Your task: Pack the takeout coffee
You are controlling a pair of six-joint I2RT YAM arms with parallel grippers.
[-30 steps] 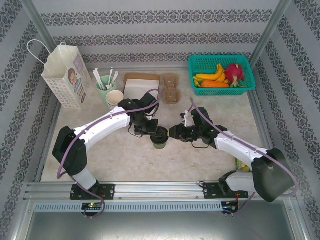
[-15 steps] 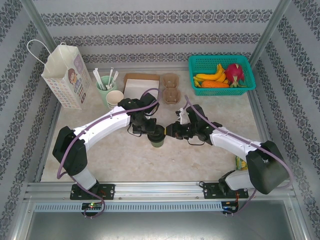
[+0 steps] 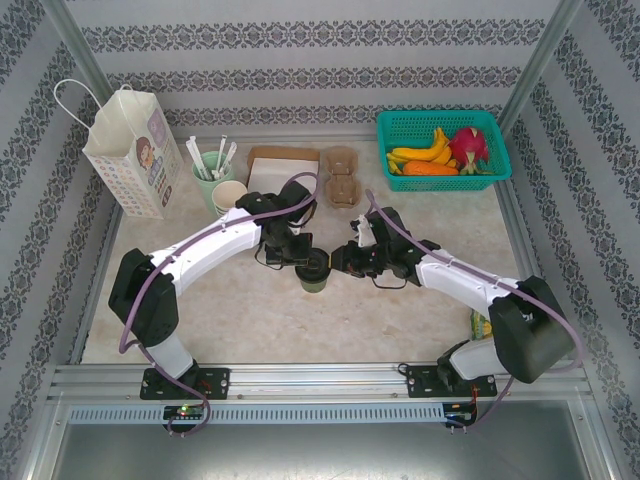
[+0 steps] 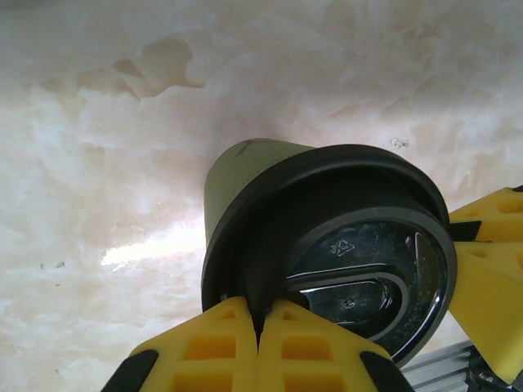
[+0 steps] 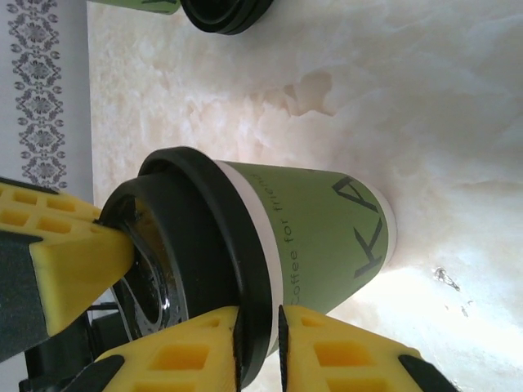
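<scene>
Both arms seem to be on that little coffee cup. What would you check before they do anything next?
1. The takeout coffee stands upright on the table: ok.
2. Black lid on the cup: ok; fully snapped down: cannot tell.
3. Left jaws shut on the lid rim: ok.
4. Right jaws pinching the lid rim: ok.
5. Paper bag standing upright, far left: ok.
</scene>
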